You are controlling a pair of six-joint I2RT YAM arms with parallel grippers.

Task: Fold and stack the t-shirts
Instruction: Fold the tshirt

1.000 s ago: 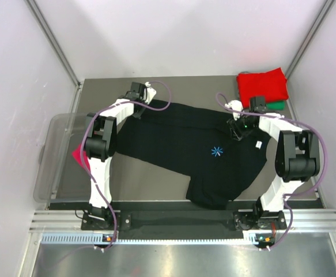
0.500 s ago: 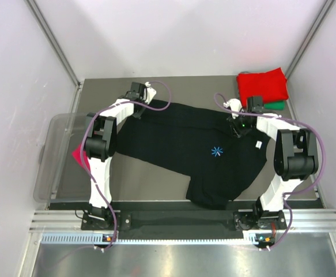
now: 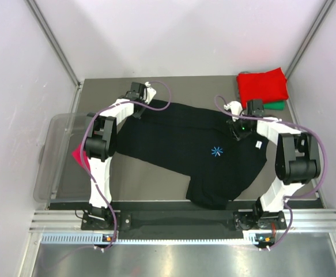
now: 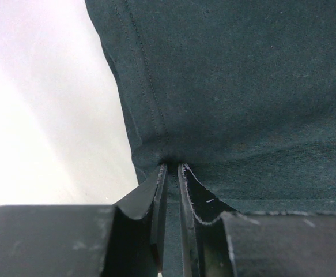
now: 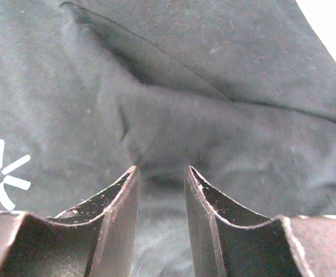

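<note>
On black t-shirt [image 3: 196,144]: left tool [image 4: 172,168] pinching hem; right tool [image 5: 161,169] part-spread, tips touching it.

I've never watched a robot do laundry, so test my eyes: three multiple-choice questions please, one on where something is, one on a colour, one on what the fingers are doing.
1. Where does the red shirt lie?
A. On the green shirt, far right corner.
B. Draped over an arm.
C. Hanging on the wall.

2. What colour is the starburst on the black shirt?
A. Yellow.
B. Light blue.
C. Red.

3. The left fingers are:
A. Spread wide in the air.
B. Holding the red shirt.
C. Pinched on the black shirt's edge.

Answers: 1 A, green peeks out under the red; 2 B, plain from above; 3 C, the wrist view shows cloth squeezed between them.
</note>
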